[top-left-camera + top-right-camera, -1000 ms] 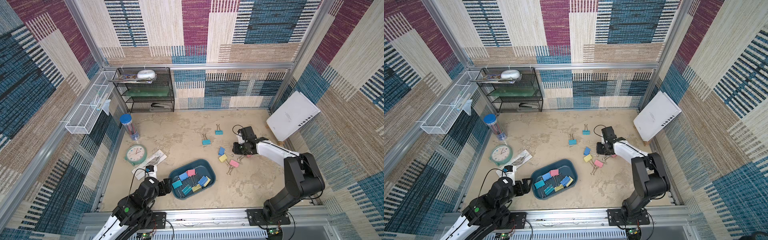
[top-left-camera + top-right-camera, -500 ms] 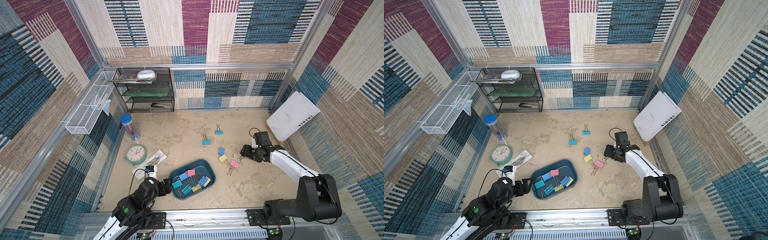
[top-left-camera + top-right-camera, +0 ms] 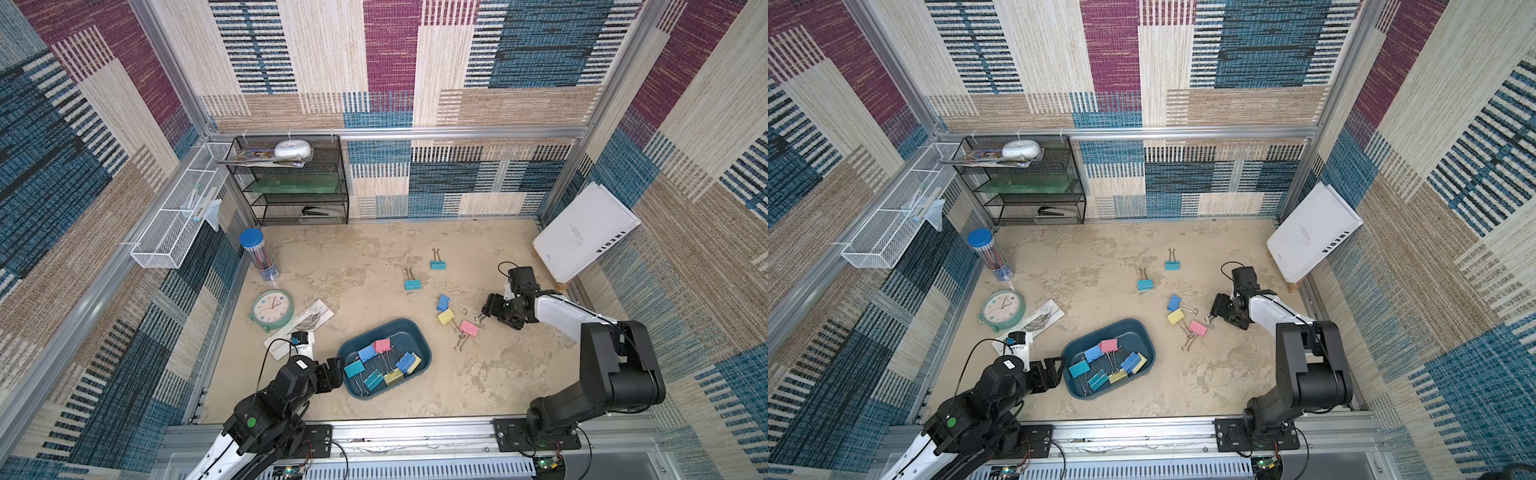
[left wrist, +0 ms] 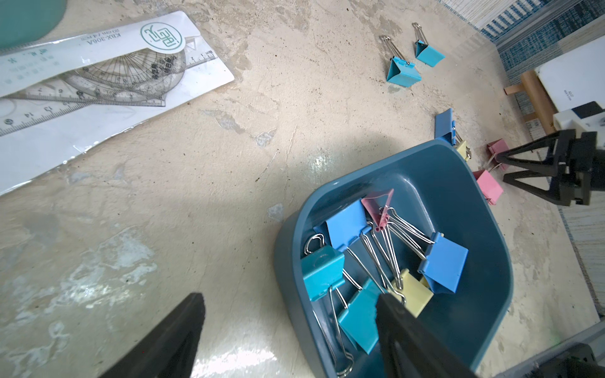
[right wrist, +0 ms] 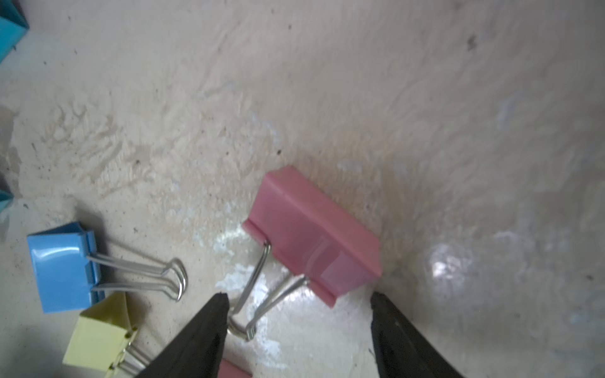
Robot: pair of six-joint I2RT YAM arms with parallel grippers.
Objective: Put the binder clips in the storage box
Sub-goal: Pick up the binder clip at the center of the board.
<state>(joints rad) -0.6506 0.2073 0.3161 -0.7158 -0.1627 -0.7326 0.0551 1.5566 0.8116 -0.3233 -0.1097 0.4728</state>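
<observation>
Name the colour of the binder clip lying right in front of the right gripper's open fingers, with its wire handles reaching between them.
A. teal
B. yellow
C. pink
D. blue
C: in the right wrist view the pink clip lies just ahead of the open right gripper, with its wire handles between the fingertips. The blue clip and yellow clip lie off to one side.
</observation>
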